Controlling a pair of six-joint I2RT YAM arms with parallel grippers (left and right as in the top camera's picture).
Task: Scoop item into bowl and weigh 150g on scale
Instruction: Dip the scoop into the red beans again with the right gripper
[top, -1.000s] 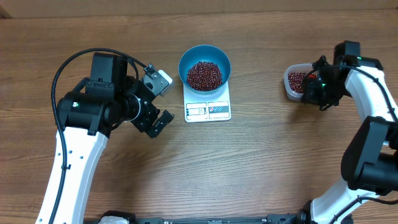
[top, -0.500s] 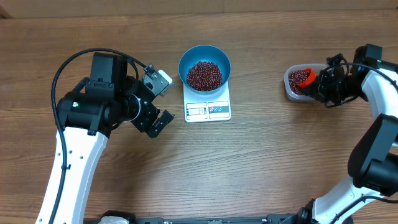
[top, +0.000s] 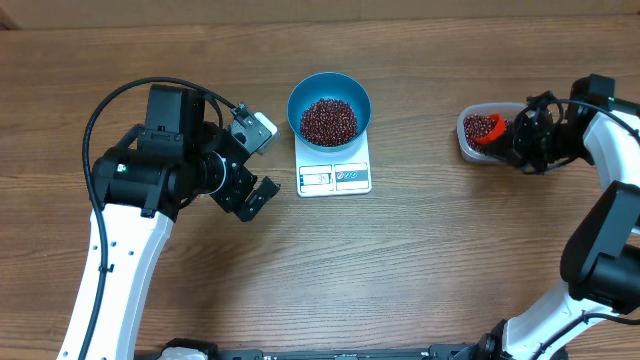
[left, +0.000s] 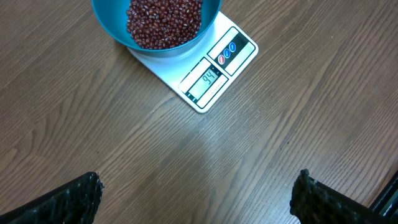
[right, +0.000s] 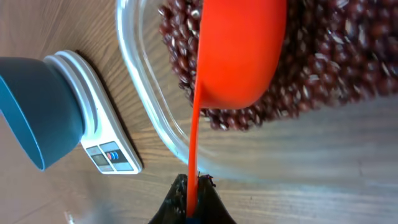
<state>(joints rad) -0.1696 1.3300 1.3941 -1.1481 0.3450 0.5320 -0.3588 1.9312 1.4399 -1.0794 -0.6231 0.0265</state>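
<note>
Brown wood-grain table (top: 420, 250) fills every view. Toward the far side, near the middle, a white scale (top: 334, 176) lies flat with its display panel and label along the near edge. From the left wrist view the digits on the display read as 94. Blue bowl (top: 329, 81) stands on the far part of the scale, about as wide as it, upright. It holds a mound of dark red-brown beans (top: 328, 121) that sits well below the rim. Left gripper (top: 260, 162) hangs over bare wood just left of the scale, touching nothing, with its fingers spread wide apart and nothing between them. Off to the right, well apart from the scale, a clear tub (top: 462, 140) with rounded corners sits on the table with more of the same beans inside. Right gripper (right: 194, 208) is at the tub's right side, fingers pressed together on the thin handle of an orange scoop (top: 490, 130). The scoop's cup reaches in over the beans in the tub. Whether the cup rests on the beans or carries any, I cannot tell from these views.
</note>
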